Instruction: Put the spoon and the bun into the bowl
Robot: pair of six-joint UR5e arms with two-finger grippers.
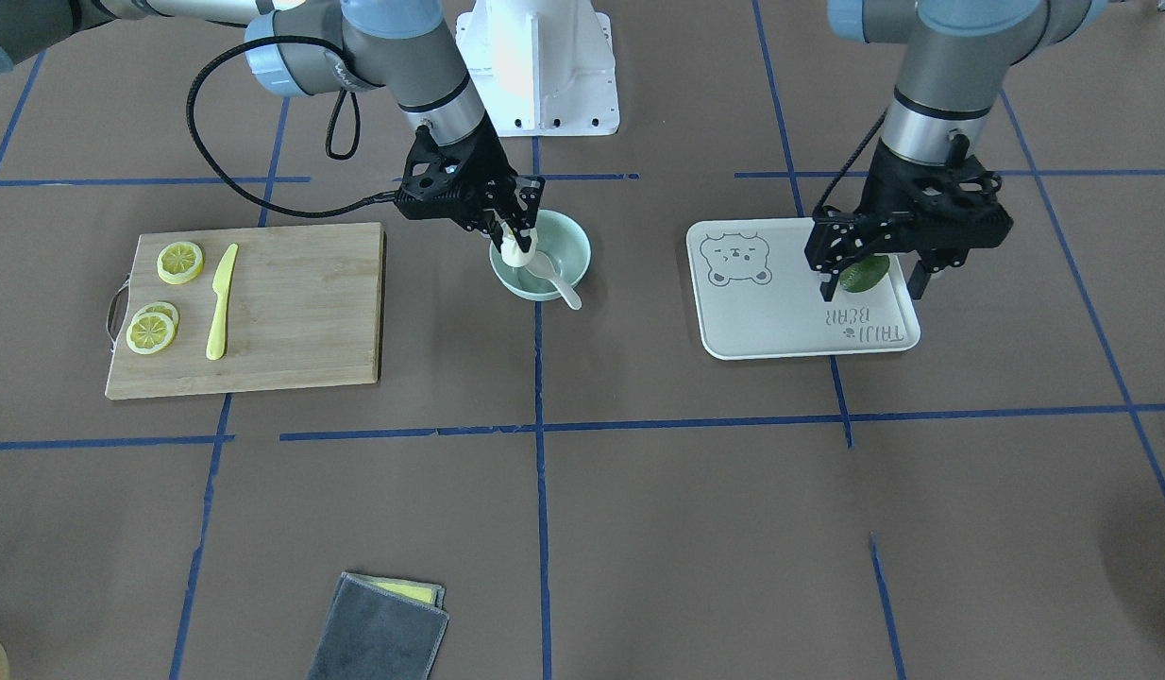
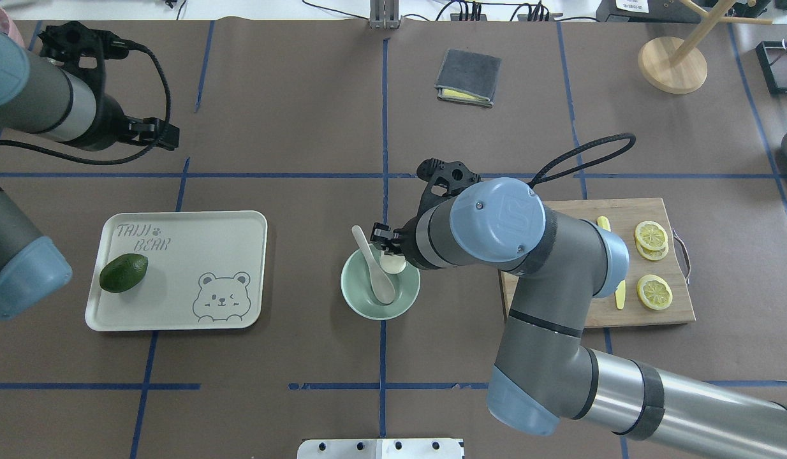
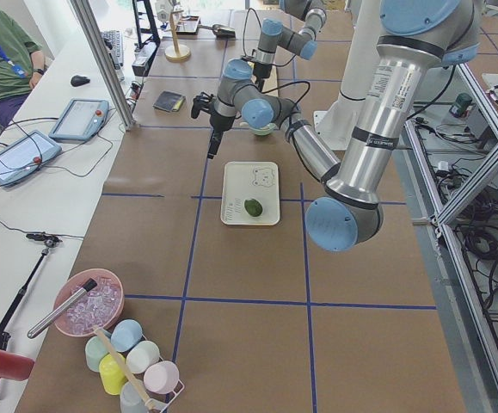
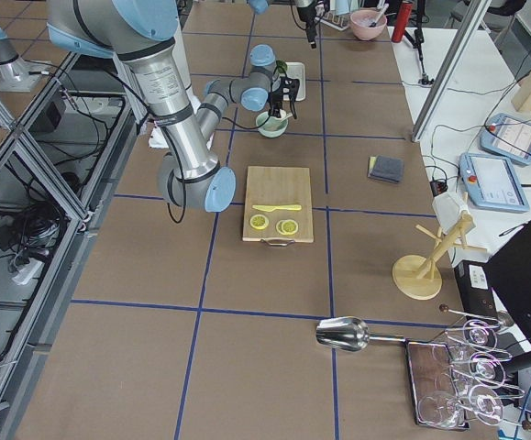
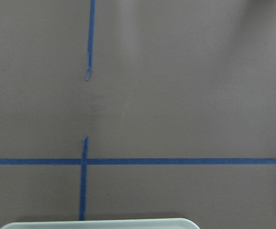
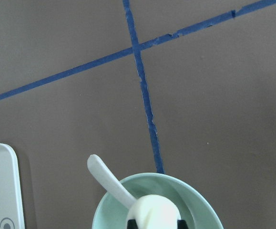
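Note:
The pale mint-green bowl (image 1: 582, 257) stands at the table's middle, also in the overhead view (image 2: 352, 296). The off-white spoon (image 1: 561, 285) lies in it, scoop down, handle out over the rim (image 2: 366, 245). My right gripper (image 1: 516, 236) is shut on the white bun (image 1: 517, 249) and holds it just over the bowl's inside; the right wrist view shows the bun (image 6: 154, 212) between the fingertips above the bowl (image 6: 195, 195) and spoon (image 6: 107, 179). My left gripper (image 1: 875, 281) is open and empty, above the table beyond the tray.
A white bear tray (image 1: 781, 321) with a green avocado (image 2: 124, 273) is on my left. A wooden cutting board (image 1: 299, 312) with lemon slices (image 1: 180, 262) and a yellow knife (image 1: 221, 302) is on my right. A grey cloth (image 1: 379, 628) lies at the far side.

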